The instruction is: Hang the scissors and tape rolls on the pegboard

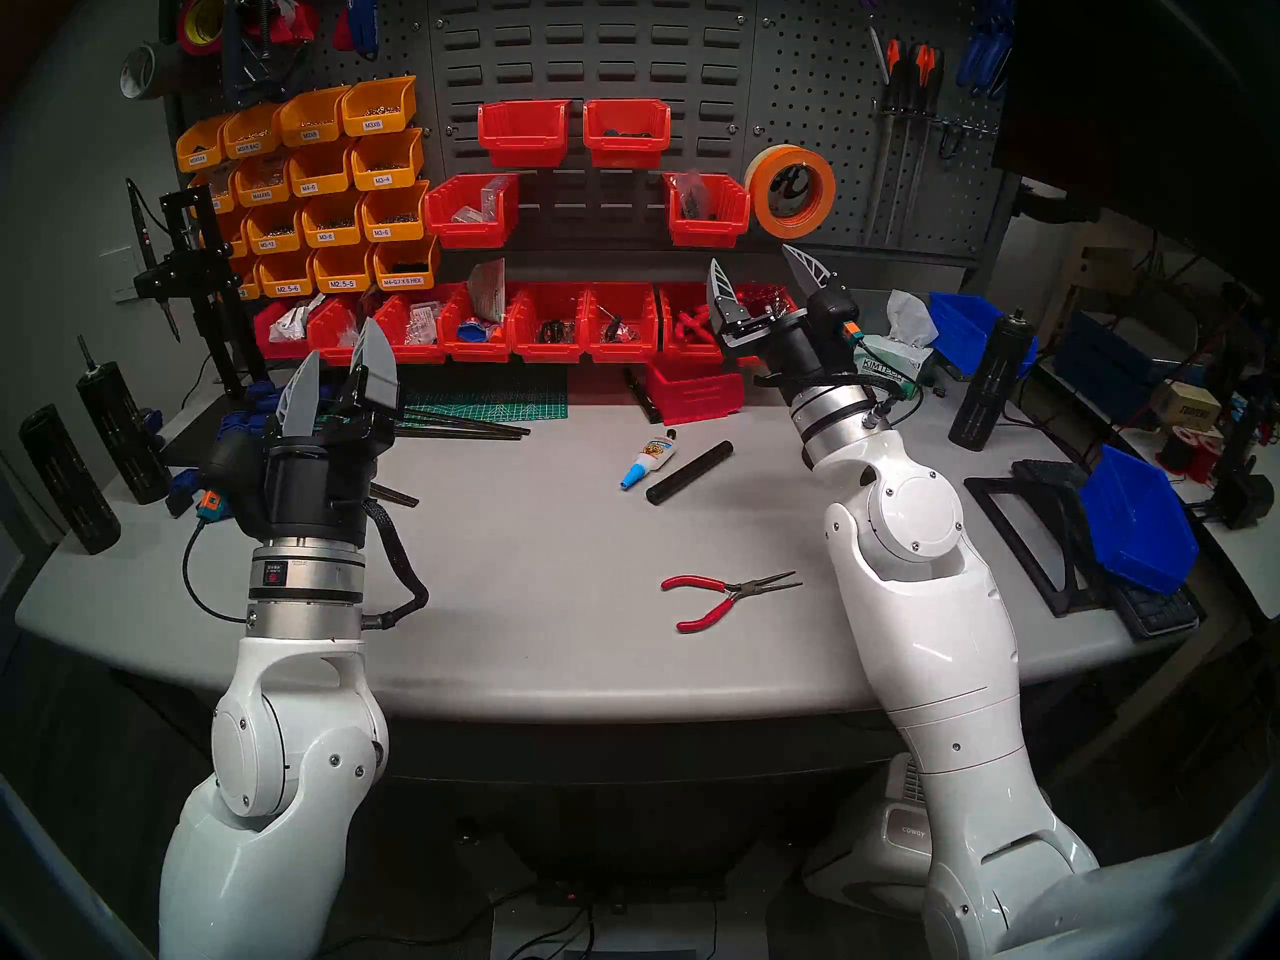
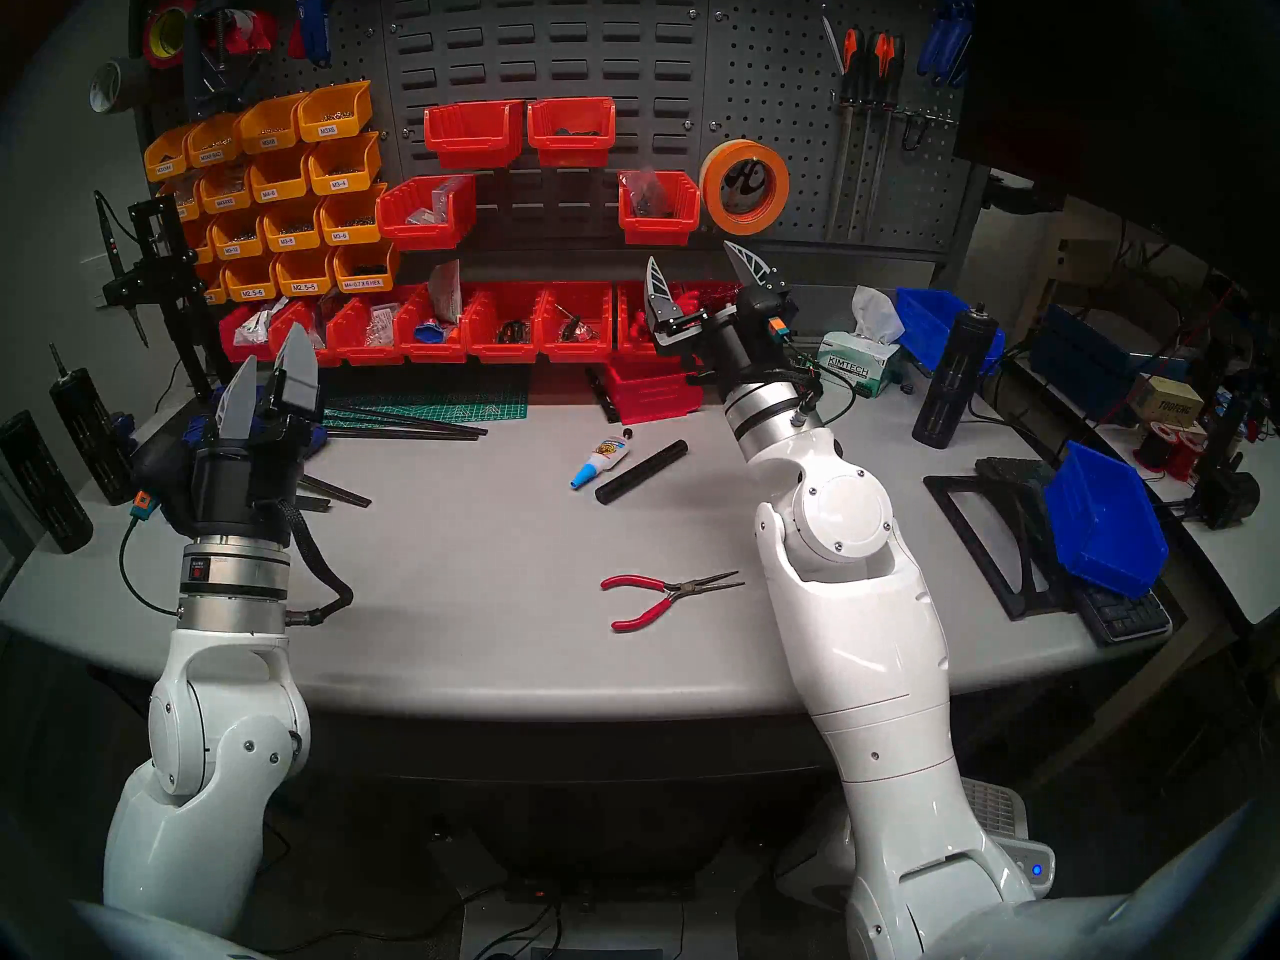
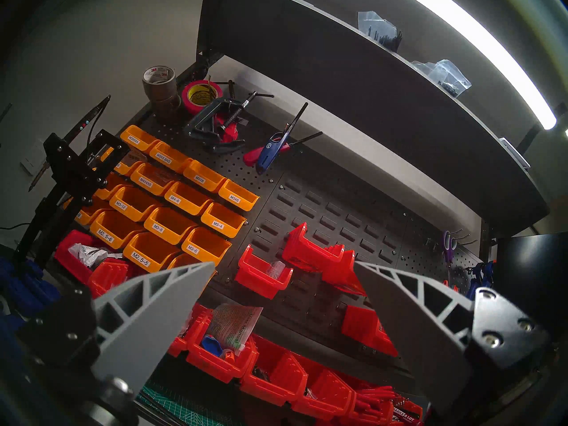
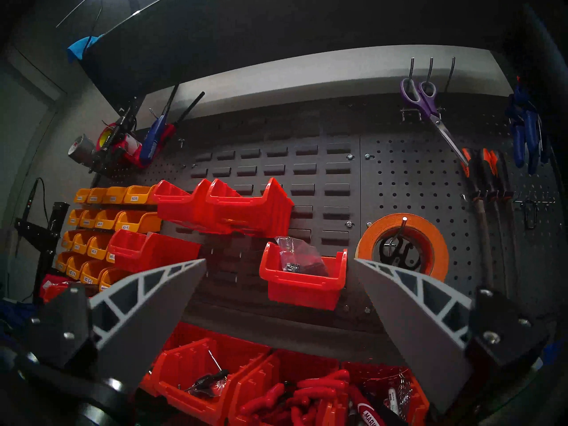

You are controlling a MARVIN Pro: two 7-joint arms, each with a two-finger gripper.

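Desk (image 1: 526, 577): grey top with a rounded front edge.
Near front: red-handled pliers (image 1: 720, 600), jaws slightly apart.
Middle: glue bottle (image 1: 647, 461) just beside a black tube (image 1: 689, 471).
Back: green cutting mat (image 1: 485, 401), row of red bins (image 1: 547, 328), tissue box (image 1: 893, 363).

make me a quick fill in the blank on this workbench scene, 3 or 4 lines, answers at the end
1. The orange tape roll hangs on a hook of the ____.
2. Through the roll's hole, the black handles of the ____ show on the same hook.
3. The right gripper has its jaws ____ and holds nothing.
4. The pliers lying on the table have ____ handles.

Missing words: pegboard; scissors; open; red
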